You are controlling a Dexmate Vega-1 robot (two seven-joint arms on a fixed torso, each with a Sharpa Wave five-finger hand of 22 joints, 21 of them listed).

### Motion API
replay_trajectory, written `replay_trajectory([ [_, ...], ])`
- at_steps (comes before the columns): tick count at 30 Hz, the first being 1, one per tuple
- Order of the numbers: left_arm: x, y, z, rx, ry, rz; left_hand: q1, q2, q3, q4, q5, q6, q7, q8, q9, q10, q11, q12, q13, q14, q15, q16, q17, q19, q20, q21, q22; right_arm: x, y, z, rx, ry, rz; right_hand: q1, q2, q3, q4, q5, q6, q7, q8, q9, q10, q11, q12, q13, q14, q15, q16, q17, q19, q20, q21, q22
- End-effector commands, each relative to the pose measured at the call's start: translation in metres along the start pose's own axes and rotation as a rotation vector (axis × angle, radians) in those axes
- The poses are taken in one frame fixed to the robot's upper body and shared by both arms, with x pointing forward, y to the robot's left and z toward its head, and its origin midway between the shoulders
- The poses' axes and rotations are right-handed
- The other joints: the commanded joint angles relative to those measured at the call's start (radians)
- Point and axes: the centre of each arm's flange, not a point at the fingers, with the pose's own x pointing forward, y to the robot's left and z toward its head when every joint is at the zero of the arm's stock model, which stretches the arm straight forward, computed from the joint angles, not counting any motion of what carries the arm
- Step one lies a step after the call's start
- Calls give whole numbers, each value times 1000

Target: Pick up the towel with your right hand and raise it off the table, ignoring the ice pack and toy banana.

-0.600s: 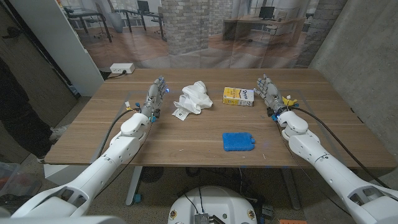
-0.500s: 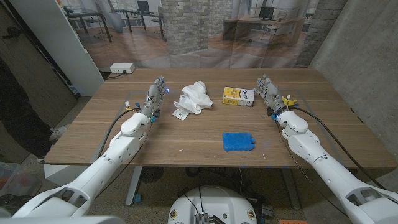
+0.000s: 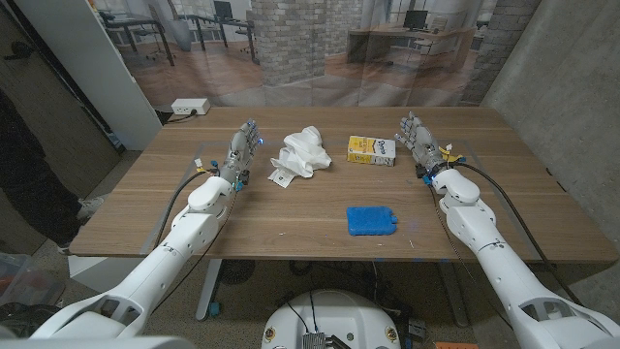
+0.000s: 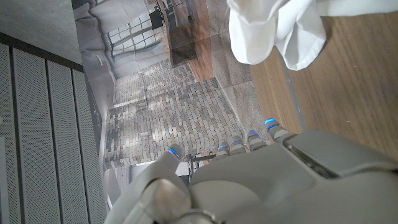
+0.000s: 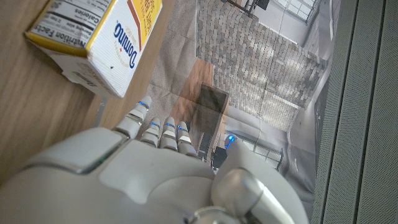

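The white towel (image 3: 300, 153) lies crumpled on the wooden table (image 3: 291, 208), left of the middle toward the back; in the left wrist view the towel (image 4: 280, 28) is just beyond my fingers. My left hand (image 3: 242, 145) stands to the towel's left with its fingers straight and apart, holding nothing. My right hand (image 3: 417, 139) stands at the right, well apart from the towel, fingers straight and empty. The blue ice pack (image 3: 371, 220) lies near the front middle. The yellow toy banana (image 3: 448, 155) peeks out just right of my right hand.
A yellow and white sugar box (image 3: 372, 150) lies between the towel and my right hand, and this box (image 5: 102, 37) is close by my right fingers. A white power strip (image 3: 190, 106) sits at the table's back left corner. A person in dark clothes (image 3: 24, 174) stands at the left edge.
My right forearm has shifted slightly to the left; its hand stays almost where it was. The left forearm has shifted slightly to the right; the towel and the other things have not moved.
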Motion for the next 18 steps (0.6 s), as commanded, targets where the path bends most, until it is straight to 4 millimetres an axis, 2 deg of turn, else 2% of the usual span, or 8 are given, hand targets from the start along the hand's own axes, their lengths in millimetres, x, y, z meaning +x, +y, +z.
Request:
replay_trajectory([
  [1, -1, 2, -1, -1, 1, 4, 1, 68, 2, -1, 5, -106, 4, 8, 3, -100, -1, 4, 5, -159, 2, 7, 3, -45, 3, 5, 4, 3, 1, 10, -71, -6, -7, 13, 7, 6, -7, 3, 2, 8, 4, 5, -1, 7, 5, 2, 3, 7, 8, 1, 10, 6, 6, 2],
  [18, 0, 6, -3, -5, -1, 13, 4, 69, -2, -3, 6, -101, 4, 9, 3, -93, 0, 6, 5, -153, 5, 8, 3, -40, 6, 5, 4, 13, 10, 32, -180, -27, -16, 34, 7, 17, -23, 2, 9, 11, 6, 4, 7, 11, 6, 2, 8, 12, 8, 0, 15, 9, 7, 2],
])
